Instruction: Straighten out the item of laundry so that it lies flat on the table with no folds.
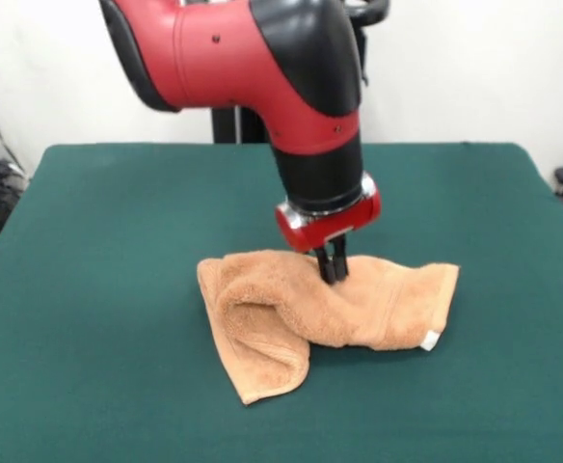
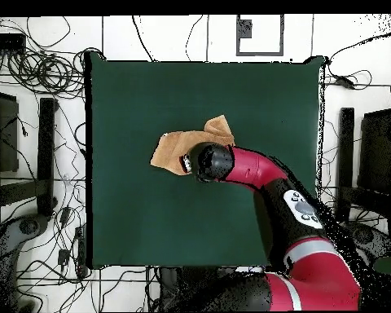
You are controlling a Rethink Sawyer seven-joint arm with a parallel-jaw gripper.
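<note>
Lying bunched near table centre, slightly toward 5 o'clock in the front view: towel, orange-tan terry, not yet flat. Folding over itself at the left, a thick doubled lobe drooping toward 7 o'clock. Rising into a rumpled ridge at mid-cloth. Pressing down into that ridge from 12 o'clock: gripper, dark fingers drawn close together, seemingly pinching a pleat of terry, though the contact itself is hiding in the pile. Trailing off to 3 o'clock: a flatter single layer, small white tag showing at the lower right corner.

Appearing in the overhead view as a crumpled patch just past the wrist, part covered by the arm.

Likely handling: soft, light, limp, draping rather than sliding, pile gripping the felt. Best hold probably a free corner or edge, e.g. the tagged corner, then pulling outward against the folded lobe.
</note>
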